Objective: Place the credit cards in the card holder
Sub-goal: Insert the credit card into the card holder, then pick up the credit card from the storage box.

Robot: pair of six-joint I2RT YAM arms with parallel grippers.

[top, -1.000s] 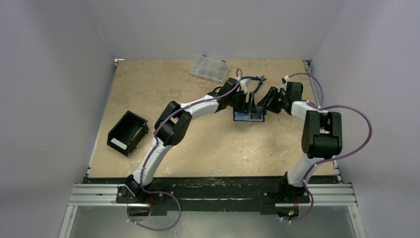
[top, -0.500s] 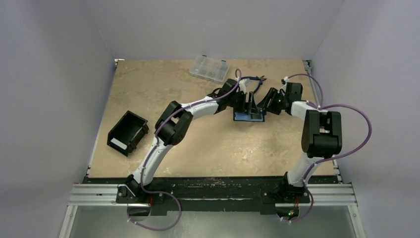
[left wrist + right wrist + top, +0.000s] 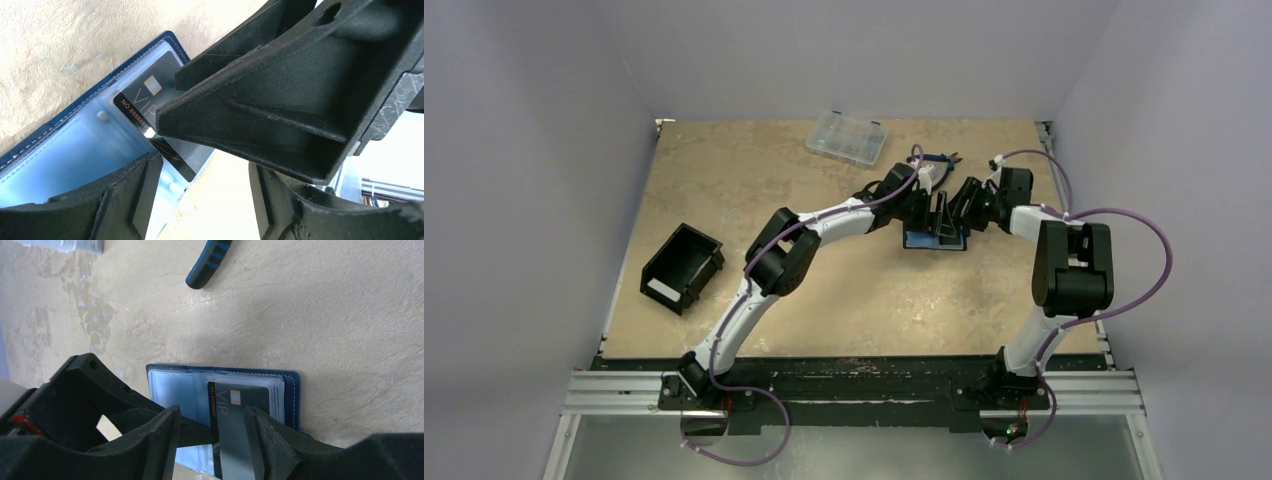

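Observation:
The card holder point(image 3: 170, 387) lies open on the table, navy cover down and clear sleeves up; it also shows in the top view point(image 3: 924, 242) and the left wrist view point(image 3: 70, 160). A dark credit card point(image 3: 240, 407) marked VIP lies slanted on the sleeves, its upper end near a sleeve mouth. My right gripper point(image 3: 211, 412) is open astride the card, and its right finger point(image 3: 267, 440) overlaps the card's edge. My left gripper point(image 3: 205, 167) is open too, its left finger point(image 3: 120, 200) resting over the sleeves and bare table between its tips. No other credit card shows.
A blue-handled tool point(image 3: 209, 262) lies just beyond the card holder. The clear compartment case point(image 3: 846, 137) sits at the back of the table. A black open box point(image 3: 682, 267) stands at the left. The two grippers crowd each other over the holder.
The left arm has reached a little further right, and the card holder has slid slightly right with it. The right gripper has stayed over the card.

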